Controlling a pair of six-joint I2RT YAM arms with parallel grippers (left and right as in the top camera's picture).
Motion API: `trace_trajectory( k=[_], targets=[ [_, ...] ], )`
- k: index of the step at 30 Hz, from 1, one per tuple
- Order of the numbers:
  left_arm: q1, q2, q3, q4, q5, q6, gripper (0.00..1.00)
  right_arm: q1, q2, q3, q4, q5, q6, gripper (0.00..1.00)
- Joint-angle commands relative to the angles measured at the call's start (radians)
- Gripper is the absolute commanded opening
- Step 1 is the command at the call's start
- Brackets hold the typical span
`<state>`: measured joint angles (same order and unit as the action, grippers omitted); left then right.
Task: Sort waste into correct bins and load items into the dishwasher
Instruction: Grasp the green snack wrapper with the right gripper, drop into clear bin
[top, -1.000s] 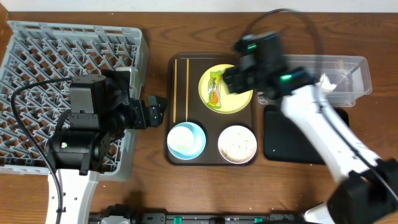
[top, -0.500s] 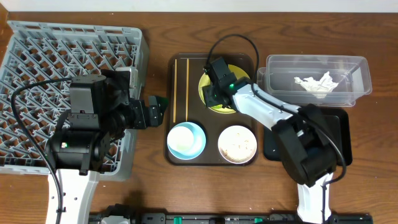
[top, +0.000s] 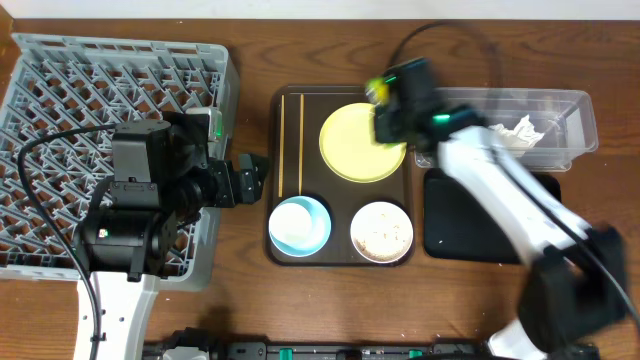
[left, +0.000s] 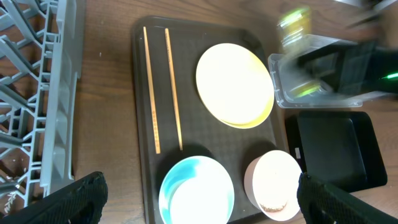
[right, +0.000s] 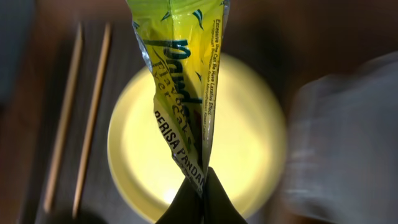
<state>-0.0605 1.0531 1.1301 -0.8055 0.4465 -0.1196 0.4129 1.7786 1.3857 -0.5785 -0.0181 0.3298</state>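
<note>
rack (top: 60, 90) is found behind left gripper (top: 252, 178), fingers apart, nothing held | tub (top: 572, 105) is placed just beside right gripper (right: 202, 190) | plate (top: 350, 155) is seen bare below it | wrapper (right: 183, 74) is clamped by one end, held above plate, probably for tub

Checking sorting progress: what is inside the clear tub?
A crumpled tissue lies in the tub. The right arm covers its left end, so anything there is hidden.
</note>
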Motion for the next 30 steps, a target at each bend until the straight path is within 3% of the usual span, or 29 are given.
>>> trace_trajectory(
  k=[1, 10, 12, 13, 15, 19, 24, 27, 30],
  targets=[
    [0.003, 0.001, 0.019, -0.002, 0.014, -0.002, 0.97, -0.156, -0.14, 0.008, -0.062, 0.014, -0.08, 0.01],
    [0.003, 0.001, 0.019, -0.002, 0.014, -0.002, 0.97, -0.417, -0.055, 0.006, -0.264, -0.01, -0.095, 0.02],
    [0.003, 0.001, 0.019, -0.002, 0.014, -0.002, 0.97, -0.431, -0.028, 0.006, -0.262, -0.05, -0.087, 0.15],
    [0.003, 0.001, 0.019, -0.002, 0.014, -0.002, 0.97, -0.435, -0.025, 0.006, -0.25, -0.063, -0.088, 0.36],
    [0.003, 0.001, 0.019, -0.002, 0.014, -0.002, 0.97, -0.439, -0.04, 0.009, -0.217, -0.114, -0.097, 0.53],
    [0.003, 0.001, 0.019, -0.002, 0.014, -0.002, 0.97, -0.431, -0.1, 0.009, -0.184, -0.296, -0.122, 0.61],
    [0.003, 0.001, 0.019, -0.002, 0.014, -0.002, 0.97, -0.377, -0.153, 0.009, -0.192, -0.346, -0.122, 0.61],
    [0.003, 0.001, 0.019, -0.002, 0.014, -0.002, 0.98, -0.323, -0.157, 0.009, -0.21, -0.405, -0.132, 0.43],
    [0.003, 0.001, 0.019, -0.002, 0.014, -0.002, 0.98, -0.24, -0.157, 0.009, -0.248, -0.488, -0.213, 0.52]
  ],
)
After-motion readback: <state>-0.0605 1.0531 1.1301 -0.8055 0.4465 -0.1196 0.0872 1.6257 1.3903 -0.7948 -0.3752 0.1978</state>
